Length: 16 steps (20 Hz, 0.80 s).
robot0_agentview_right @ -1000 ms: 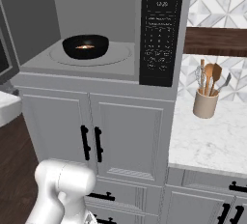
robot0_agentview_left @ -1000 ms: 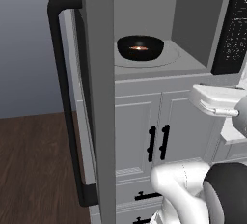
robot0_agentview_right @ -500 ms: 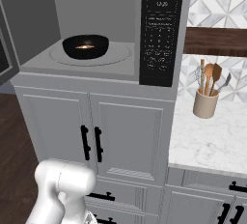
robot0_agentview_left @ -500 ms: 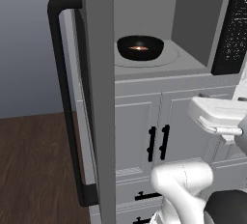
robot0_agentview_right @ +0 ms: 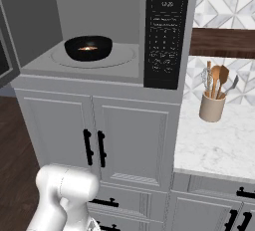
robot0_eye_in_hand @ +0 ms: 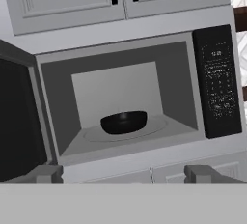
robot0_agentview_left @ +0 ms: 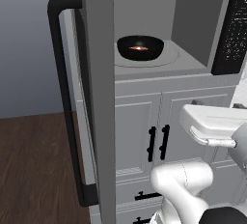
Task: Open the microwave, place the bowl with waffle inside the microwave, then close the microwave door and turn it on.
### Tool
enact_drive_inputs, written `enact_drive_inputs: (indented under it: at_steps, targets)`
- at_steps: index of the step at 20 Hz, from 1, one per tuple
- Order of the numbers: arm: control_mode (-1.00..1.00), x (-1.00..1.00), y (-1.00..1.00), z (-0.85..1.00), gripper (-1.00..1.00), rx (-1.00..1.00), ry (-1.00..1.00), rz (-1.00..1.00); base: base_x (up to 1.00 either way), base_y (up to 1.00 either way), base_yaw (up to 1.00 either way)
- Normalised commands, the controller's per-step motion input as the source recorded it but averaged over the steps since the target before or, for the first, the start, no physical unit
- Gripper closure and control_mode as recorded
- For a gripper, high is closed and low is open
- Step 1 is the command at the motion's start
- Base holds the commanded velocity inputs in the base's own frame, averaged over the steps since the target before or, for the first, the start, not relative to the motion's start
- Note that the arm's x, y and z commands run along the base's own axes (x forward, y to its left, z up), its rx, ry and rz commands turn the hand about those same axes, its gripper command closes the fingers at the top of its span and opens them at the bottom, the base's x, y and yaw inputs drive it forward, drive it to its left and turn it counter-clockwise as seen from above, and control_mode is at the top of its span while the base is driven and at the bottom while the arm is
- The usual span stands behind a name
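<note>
Withdrawing: gripper [robot0_eye_in_hand: 123, 174] spread, empty, backing away since a second ago | small round black bowl with waffle [robot0_agentview_right: 88, 48] centre-left on turntable inside large grey microwave [robot0_agentview_right: 99, 70] | wide grey-framed microwave door [robot0_agentview_left: 99, 97] open at left; closing next.

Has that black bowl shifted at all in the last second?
No. The bowl with waffle sits at the same spot on the round turntable inside the microwave, as before, in both base views.
</note>
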Motion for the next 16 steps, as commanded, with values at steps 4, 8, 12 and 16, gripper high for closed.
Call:
enact_drive_inputs:
  at_steps: [4, 8, 12, 16]
  targets:
    - [-1.0, -0.3, 0.26, 0.0, -1.0, 0.0, -0.06, 0.0, 0.0, 0.0, 0.0]
    - [-1.0, -0.24, 0.36, 0.0, -1.0, 0.0, -0.1, 0.0, 0.0, 0.0, 0.0]
    - [-1.0, -0.28, 0.52, 0.01, -1.0, -0.01, -0.26, 0.0, 0.0, 0.0, 0.0]
    - [-1.0, -0.69, 0.59, 0.24, -1.0, -0.09, -0.32, 0.0, 0.0, 0.0, 0.0]
